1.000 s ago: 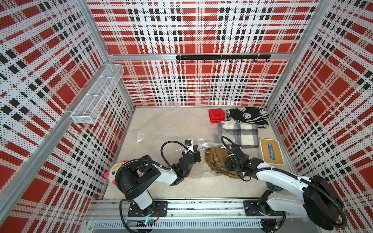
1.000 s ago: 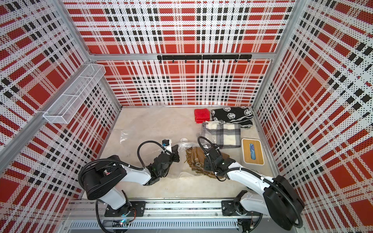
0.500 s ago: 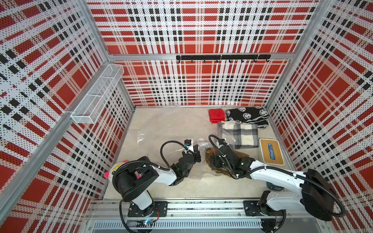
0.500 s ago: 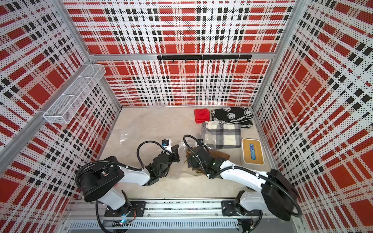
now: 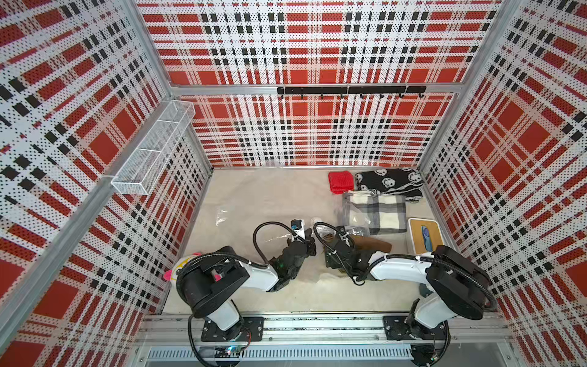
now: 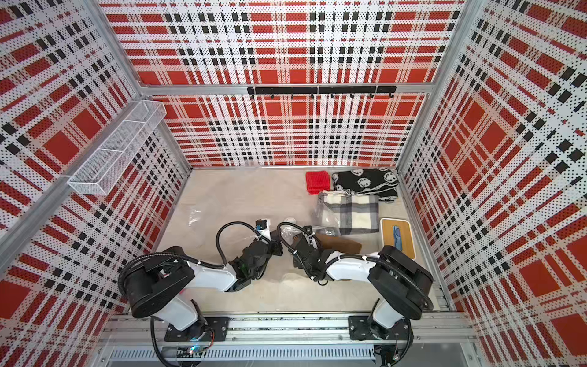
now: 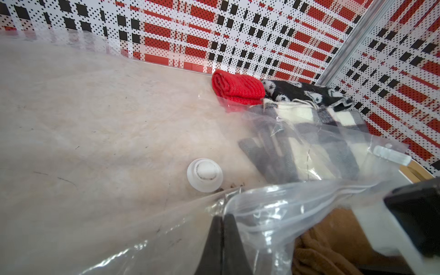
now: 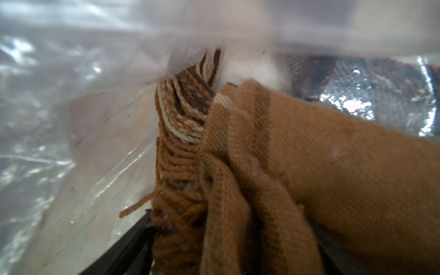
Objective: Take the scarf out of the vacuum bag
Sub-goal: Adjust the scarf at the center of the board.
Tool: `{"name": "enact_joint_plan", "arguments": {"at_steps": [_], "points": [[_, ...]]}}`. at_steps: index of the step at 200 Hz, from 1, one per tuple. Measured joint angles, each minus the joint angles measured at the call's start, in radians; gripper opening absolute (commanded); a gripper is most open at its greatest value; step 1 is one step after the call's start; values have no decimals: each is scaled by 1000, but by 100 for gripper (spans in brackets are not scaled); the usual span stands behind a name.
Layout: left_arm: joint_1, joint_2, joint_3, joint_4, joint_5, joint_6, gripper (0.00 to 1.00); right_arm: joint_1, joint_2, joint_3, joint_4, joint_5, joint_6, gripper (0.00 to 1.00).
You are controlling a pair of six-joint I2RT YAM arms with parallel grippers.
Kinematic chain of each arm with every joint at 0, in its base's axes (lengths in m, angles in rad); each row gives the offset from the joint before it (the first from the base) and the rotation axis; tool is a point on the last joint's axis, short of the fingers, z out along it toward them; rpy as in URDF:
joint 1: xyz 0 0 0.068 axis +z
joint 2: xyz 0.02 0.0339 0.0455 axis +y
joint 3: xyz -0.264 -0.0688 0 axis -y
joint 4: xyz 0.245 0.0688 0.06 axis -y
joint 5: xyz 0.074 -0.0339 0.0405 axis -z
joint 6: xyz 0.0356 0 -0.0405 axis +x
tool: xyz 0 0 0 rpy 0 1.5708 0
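Scarf (image 5: 374, 244) sits mid-table toward the near edge, fringed end inside the bag (image 7: 273, 214); left gripper (image 7: 222, 221) pinches the bag's mouth, right gripper (image 8: 238, 240) stands wide around the fringe, no firm hold evident, so extraction looks barely begun.

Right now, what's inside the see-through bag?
The fringed end of a brown scarf sits inside the vacuum bag, with plastic around it. From above, the right arm covers it, so how much of it is inside cannot be seen.
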Motion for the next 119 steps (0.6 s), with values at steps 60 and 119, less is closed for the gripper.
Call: {"name": "enact_joint_plan", "arguments": {"at_steps": [60, 119], "points": [[18, -1, 3, -19, 12, -14, 0, 0, -111, -94, 2, 75, 16, 34], [39, -15, 3, -30, 7, -14, 0, -45, -259, -145, -99, 84, 19, 31]]}}
